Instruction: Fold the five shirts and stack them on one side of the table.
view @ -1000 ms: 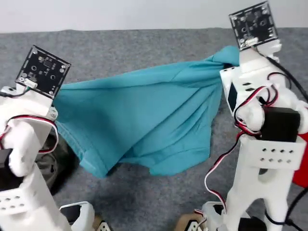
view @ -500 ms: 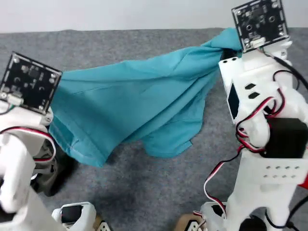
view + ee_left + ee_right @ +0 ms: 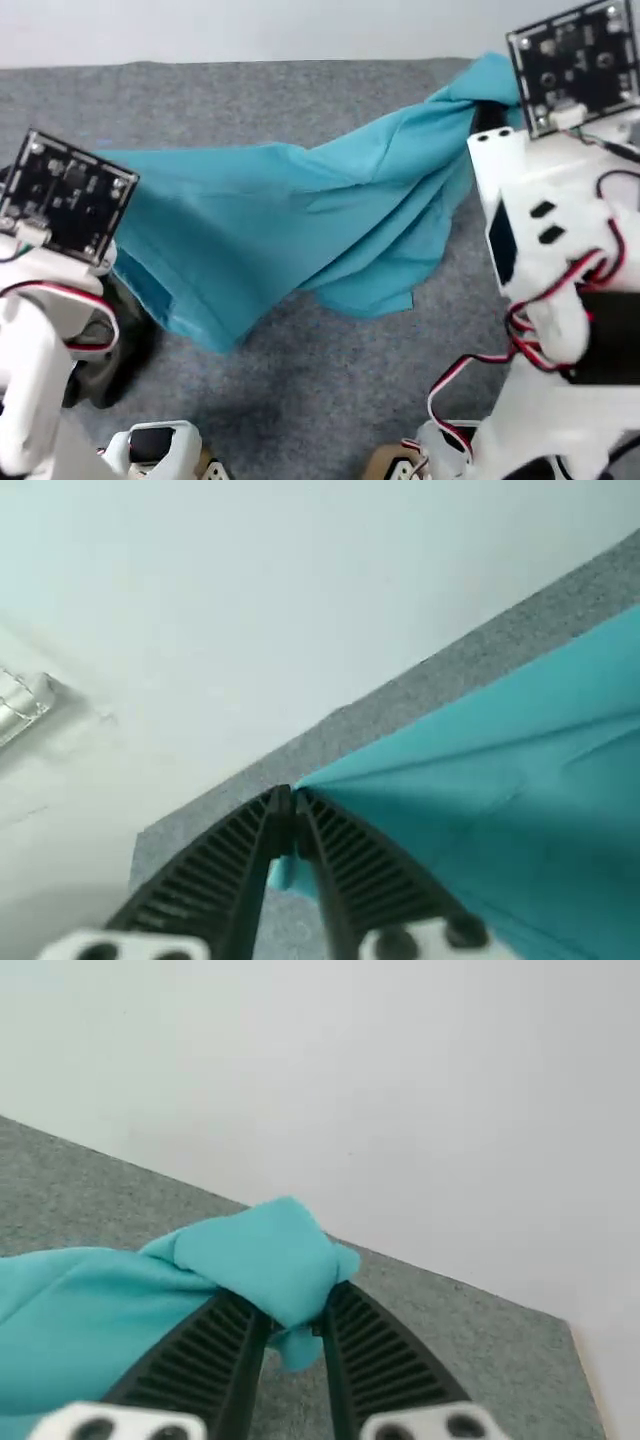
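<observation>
As both arms draw up and apart over the last second, the teal shirt (image 3: 300, 215) rises with them. Its bunched lower folds, which lay spread on the grey table (image 3: 300, 400) a moment ago, now hang shorter and higher. The cloth is stretched into a long band slanting from the near-left side up to the far-right corner. That suggests the shirt is being lifted and pulled taut so it can be laid out flat, and by that reading the fold itself has not yet begun. The left gripper (image 3: 293, 810) has its jaws pressed together on an edge of the shirt, a sliver of teal showing between them, with the fabric running off over the table and a pale wall (image 3: 250, 600) behind. The right gripper (image 3: 295, 1325) is clamped on a rounded wad of the same cloth, which bulges out above its jaws. In the high view the left arm (image 3: 40, 330) sits low at the near-left edge, its wrist board tilted over the shirt's end. The right arm (image 3: 560, 260) stands tall at the right, its wrist raised toward the far edge of the table where the shirt's gathered corner peaks.
</observation>
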